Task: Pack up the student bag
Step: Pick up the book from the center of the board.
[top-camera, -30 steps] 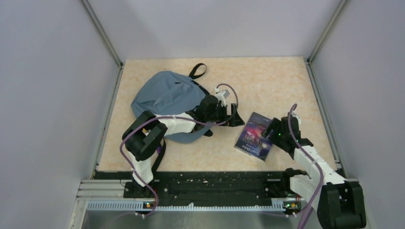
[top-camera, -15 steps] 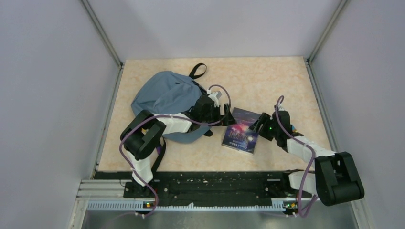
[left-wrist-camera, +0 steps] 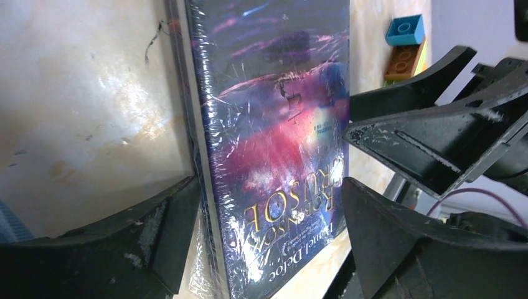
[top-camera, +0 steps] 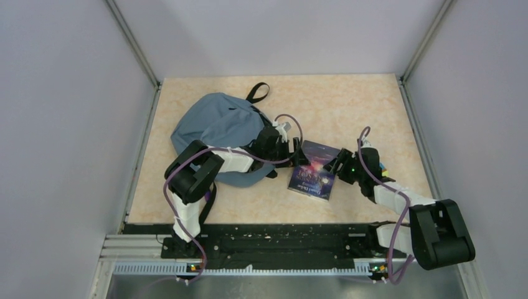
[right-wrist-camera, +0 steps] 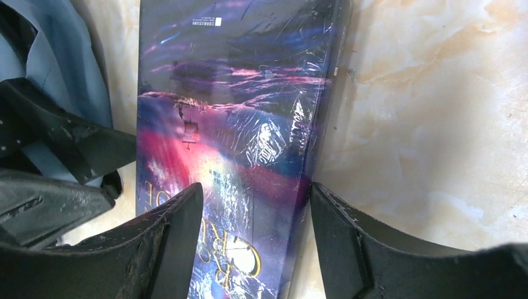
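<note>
The student bag (top-camera: 215,121) is a grey-blue backpack lying at the table's left middle, and its fabric also shows in the right wrist view (right-wrist-camera: 62,56). A shrink-wrapped book (top-camera: 314,171) with a purple cover and gold title lies tilted just right of it. My right gripper (top-camera: 336,167) is part open around the book's right end, one finger on the cover and one at its back (right-wrist-camera: 255,193). My left gripper (top-camera: 297,154) stands open around the book's (left-wrist-camera: 274,124) left edge. One of its fingers is close behind the book; the other is apart from the cover (left-wrist-camera: 268,187).
Blue and orange toy bricks (left-wrist-camera: 405,43) lie on the table behind the right arm, near the right wall. The left arm reaches across the bag's lower part. Grey walls close in three sides of the beige table (top-camera: 348,106).
My right gripper has moved the book leftward toward the bag and the left gripper. The left gripper's jaws now straddle the book's edge and have narrowed slightly.
</note>
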{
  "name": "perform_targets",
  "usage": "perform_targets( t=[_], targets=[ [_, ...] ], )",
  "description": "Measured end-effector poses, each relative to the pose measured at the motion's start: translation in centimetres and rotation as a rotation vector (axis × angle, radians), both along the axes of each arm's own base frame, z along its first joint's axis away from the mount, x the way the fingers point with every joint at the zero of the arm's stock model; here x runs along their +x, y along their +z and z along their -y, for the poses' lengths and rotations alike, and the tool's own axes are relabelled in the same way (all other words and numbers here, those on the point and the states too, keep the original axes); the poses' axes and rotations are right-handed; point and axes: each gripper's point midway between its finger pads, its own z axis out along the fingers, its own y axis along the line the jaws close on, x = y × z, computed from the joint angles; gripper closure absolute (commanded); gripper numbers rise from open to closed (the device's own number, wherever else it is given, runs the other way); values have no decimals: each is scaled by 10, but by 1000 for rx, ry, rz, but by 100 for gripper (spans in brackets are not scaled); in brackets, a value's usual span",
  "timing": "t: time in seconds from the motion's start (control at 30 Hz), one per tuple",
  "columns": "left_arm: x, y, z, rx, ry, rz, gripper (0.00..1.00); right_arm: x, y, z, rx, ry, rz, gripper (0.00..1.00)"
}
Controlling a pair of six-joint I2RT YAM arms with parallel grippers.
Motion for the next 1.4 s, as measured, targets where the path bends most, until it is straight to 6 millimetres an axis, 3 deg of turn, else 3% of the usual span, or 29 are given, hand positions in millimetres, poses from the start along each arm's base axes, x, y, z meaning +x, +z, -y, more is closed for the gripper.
perform_targets(
  t=[0.13, 0.3, 0.63, 0.77, 0.93, 1.1, 1.23, 1.4],
  targets=[
    [3, -1, 0, -24, 22, -36, 31, 0, 1, -1, 18, 5, 25, 37],
    [8, -6, -5, -30, 60, -46, 42, 0, 2, -2, 45, -2, 62, 37],
    [3, 4, -7, -87, 101, -63, 44, 8, 2, -4, 73, -13, 89, 37],
    [2, 25, -6, -125, 112, -47, 45, 17, 2, -3, 74, -24, 115, 37],
    [-1, 69, 0, -194, 98, 34, 45, 26, 3, -8, 102, -28, 135, 38],
    [2, 69, -6, -151, 125, 64, 46, 35, 4, -19, 113, -19, 141, 38],
    [5, 70, -16, -96, 161, 96, 46, 50, 5, -34, 118, -8, 152, 39],
    [10, 74, -46, 43, 236, 168, 46, 69, 6, -74, 170, 43, 157, 42]
  ],
)
